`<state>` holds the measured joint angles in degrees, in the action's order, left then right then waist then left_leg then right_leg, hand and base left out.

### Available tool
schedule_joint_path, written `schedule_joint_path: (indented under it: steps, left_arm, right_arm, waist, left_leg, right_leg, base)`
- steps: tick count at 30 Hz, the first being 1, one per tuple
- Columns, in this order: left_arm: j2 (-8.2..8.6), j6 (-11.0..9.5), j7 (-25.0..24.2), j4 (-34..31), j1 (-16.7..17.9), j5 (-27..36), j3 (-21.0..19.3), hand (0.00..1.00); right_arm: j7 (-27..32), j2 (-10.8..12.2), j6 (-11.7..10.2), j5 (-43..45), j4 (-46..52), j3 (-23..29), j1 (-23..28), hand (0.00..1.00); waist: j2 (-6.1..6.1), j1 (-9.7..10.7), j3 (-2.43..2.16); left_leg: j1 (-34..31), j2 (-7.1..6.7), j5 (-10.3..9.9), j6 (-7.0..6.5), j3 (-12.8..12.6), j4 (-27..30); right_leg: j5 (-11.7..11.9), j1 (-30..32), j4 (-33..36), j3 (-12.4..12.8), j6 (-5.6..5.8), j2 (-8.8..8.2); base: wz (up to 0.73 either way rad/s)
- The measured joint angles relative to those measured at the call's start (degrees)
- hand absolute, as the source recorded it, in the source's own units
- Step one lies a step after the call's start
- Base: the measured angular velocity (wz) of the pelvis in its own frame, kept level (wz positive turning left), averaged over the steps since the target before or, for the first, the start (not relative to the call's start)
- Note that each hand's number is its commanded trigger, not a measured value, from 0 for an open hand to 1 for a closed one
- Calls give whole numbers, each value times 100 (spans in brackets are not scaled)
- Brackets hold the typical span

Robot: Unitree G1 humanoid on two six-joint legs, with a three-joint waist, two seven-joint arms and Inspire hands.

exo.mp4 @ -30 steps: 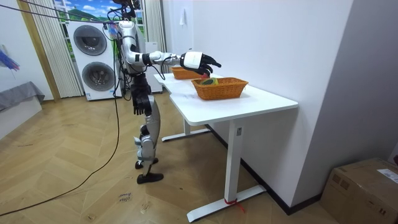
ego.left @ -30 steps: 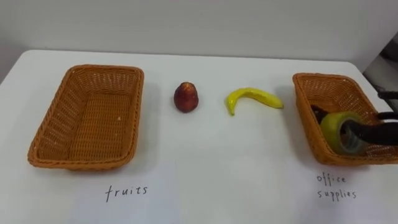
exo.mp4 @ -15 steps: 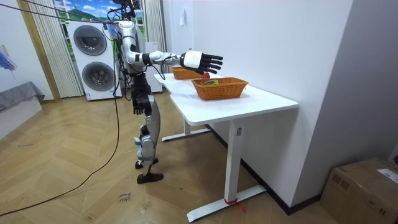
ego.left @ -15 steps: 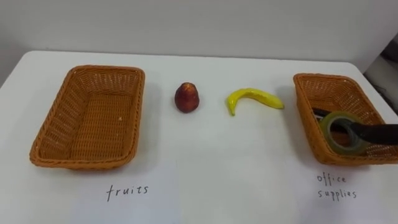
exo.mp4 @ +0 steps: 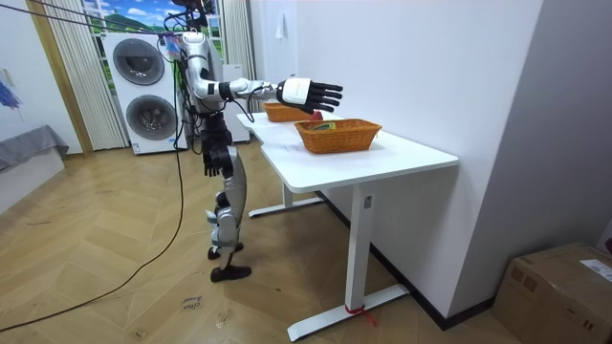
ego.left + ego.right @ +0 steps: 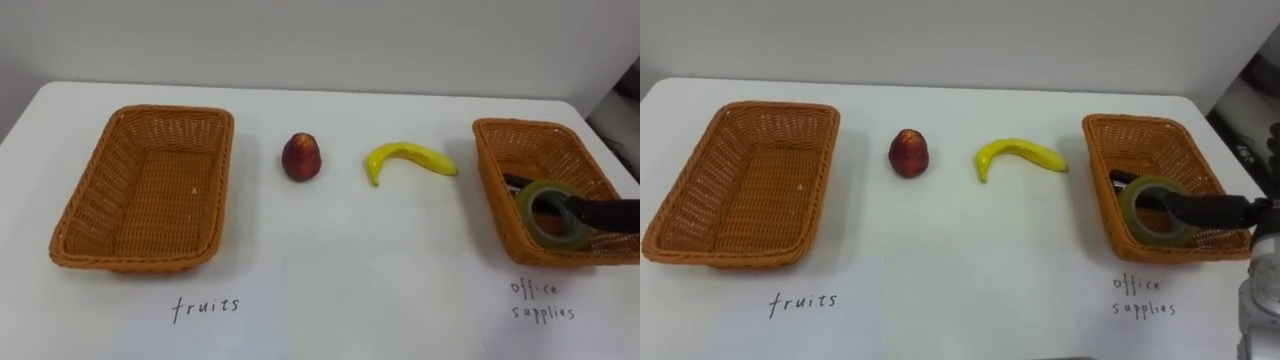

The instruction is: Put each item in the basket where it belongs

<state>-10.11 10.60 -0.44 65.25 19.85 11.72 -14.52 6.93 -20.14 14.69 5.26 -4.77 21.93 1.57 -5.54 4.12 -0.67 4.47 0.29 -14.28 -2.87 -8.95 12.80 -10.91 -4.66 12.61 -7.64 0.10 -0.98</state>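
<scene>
A green tape roll (image 6: 529, 214) leans in the right wicker basket (image 6: 488, 175), beside a dark object (image 6: 512, 182). My right hand (image 6: 612, 213) reaches in from the right, its straight dark fingers lying over the roll's right side. In the room view this hand (image 5: 311, 93) is open above the basket (image 5: 339, 136). A red fruit (image 6: 301, 157) and a yellow banana (image 6: 408, 157) rest on the white table (image 6: 330, 260) between the baskets. The left wicker basket (image 6: 85, 190) holds nothing.
A handwritten label lies in front of each basket (image 6: 204, 307) (image 6: 541, 298). I stand at the table's long side. The table's right edge runs just past the right basket. Washing machines (image 5: 143, 91) stand behind me.
A second ago the tape roll stood on edge on my right hand's fingers over the right basket. It has dropped into the basket and the fingers have straightened.
</scene>
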Motion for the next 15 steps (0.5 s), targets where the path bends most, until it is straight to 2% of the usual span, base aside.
schedule_joint_path:
  steps: [10, 15]
  left_arm:
    - [-1, -11, 31, 2, 0, 3, 0, 0]
    - [-2, -76, 38, 0, -1, 4, -4, 0]
  right_arm:
    - [54, -2, 0, -35, 98, 0, -1, 0]
    - [152, -2, -4, -58, 271, 2, -8, 0]
  waist:
    - [11, -4, -1]
    - [-21, -7, 8]
  left_leg:
    - [15, -1, 1, 0, -1, -5]
    - [21, -2, 2, 0, -1, -6]
  right_leg:
    - [0, -10, 2, -18, 0, -2]
    - [0, -18, 2, -17, 0, -3]
  base:
    - [0]
    - [0]
